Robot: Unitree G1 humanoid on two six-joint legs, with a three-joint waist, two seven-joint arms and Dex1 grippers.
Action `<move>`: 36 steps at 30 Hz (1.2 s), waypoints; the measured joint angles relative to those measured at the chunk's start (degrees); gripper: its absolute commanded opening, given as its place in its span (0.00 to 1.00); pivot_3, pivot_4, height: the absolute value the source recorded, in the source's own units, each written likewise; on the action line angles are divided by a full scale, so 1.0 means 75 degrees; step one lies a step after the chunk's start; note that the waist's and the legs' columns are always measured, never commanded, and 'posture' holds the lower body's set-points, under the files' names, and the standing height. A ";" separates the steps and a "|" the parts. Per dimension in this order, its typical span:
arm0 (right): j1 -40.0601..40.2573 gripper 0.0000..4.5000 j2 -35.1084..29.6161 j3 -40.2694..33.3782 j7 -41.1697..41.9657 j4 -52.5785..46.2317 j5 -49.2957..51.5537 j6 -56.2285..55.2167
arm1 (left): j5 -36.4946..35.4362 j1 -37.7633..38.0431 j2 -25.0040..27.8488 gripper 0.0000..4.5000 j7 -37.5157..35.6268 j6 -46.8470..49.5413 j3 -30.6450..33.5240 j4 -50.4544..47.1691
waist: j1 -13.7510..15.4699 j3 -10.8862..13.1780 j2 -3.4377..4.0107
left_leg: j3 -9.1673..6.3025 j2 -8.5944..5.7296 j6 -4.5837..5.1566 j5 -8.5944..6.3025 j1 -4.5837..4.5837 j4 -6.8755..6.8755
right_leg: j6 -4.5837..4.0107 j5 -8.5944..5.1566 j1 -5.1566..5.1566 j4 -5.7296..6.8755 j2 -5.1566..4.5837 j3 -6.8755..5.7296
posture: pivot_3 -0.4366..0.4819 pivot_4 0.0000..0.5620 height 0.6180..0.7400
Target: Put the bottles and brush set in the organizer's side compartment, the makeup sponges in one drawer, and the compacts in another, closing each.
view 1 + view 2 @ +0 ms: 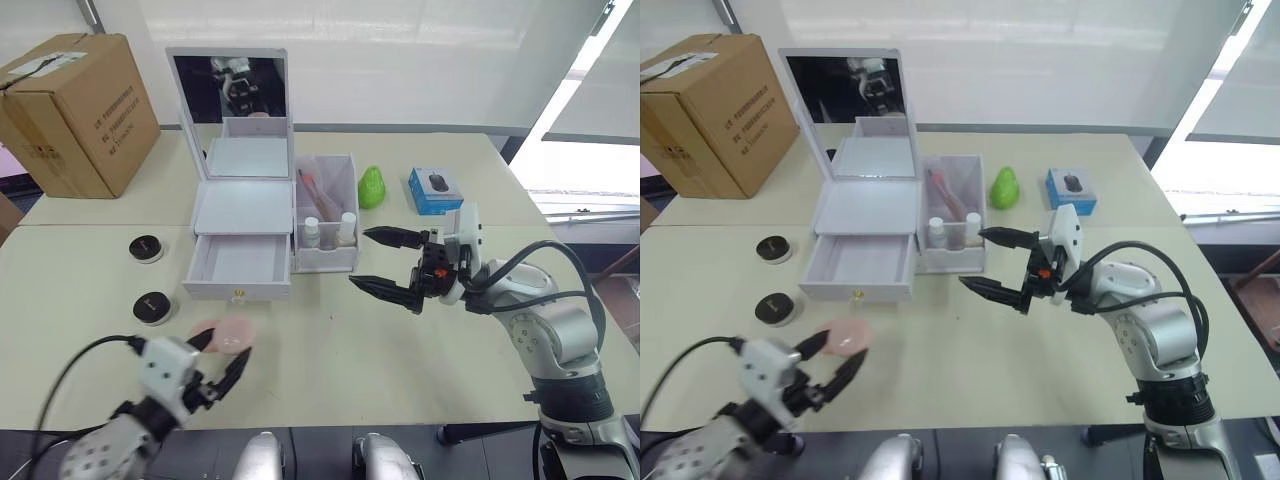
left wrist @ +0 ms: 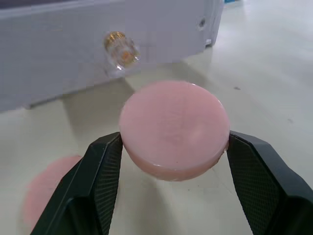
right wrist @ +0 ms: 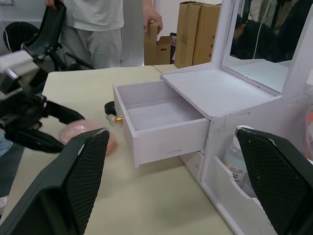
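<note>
While left claw (image 2: pixel 173 147) grips pink sponge (image 2: pixel 174 128), second sponge (image 2: pixel 46 188) half hidden, right claw (image 1: pixel 385 262) spread.

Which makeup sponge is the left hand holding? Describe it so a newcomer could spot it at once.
Start at the white organizer with its open lower drawer. In front of that drawer, the left hand pinches a flat round pink sponge between its black fingers. The other sponge lies flat on the table beside it.

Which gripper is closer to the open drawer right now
The left gripper. The right one hovers open just off the organizer's side compartment, beside the open drawer. The left gripper sits closer, just in front of the drawer, jaws clamped on a makeup sponge.
</note>
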 measured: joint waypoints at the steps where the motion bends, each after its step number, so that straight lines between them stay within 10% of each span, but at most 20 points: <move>1: -0.0009 1.00 0.0001 0.0008 0.0005 0.0011 -0.0015 0.0000 | -0.0257 0.0104 0.0133 0.66 -0.0100 0.0057 0.0400 -0.0021 | 0.0008 0.0002 0.0002 | 0.0001 -0.0002 0.0000 0.0000 -0.0001 0.0001 | 0.0000 0.0000 0.0000 0.0001 -0.0002 0.0000 | 0.48 0.27 0.85; 11: -0.0167 1.00 0.0096 0.0114 0.0062 0.0065 -0.0121 -0.0001 | -0.2591 -0.1679 0.1639 0.66 -0.0212 0.1066 0.2833 0.0782 | 0.0043 0.0014 0.0002 | -0.0001 -0.0003 0.0000 0.0001 -0.0004 0.0005 | 0.0001 0.0001 0.0008 0.0006 -0.0002 -0.0007 | 0.48 0.27 0.85; 19: -0.0070 1.00 0.0176 0.0130 -0.0146 -0.0051 -0.0138 -0.0001 | -0.2830 -0.4103 0.1808 0.66 0.0631 0.2036 0.0893 0.1497 | 0.0007 0.0008 -0.0012 | -0.0008 -0.0003 0.0001 0.0002 0.0039 0.0013 | 0.0017 0.0010 0.0081 0.0002 0.0042 0.0043 | 0.48 0.27 0.85; 36: 0.0164 1.00 0.0083 0.0117 -0.0414 -0.0389 -0.0136 0.0093 | -0.2358 -0.4497 0.1635 0.66 0.1085 0.2683 -0.0017 0.1792 | -0.0005 0.0007 -0.0023 | -0.0008 0.0006 0.0000 0.0001 0.0092 -0.0002 | 0.0005 0.0008 0.0081 -0.0001 0.0093 0.0120 | 0.48 0.27 0.85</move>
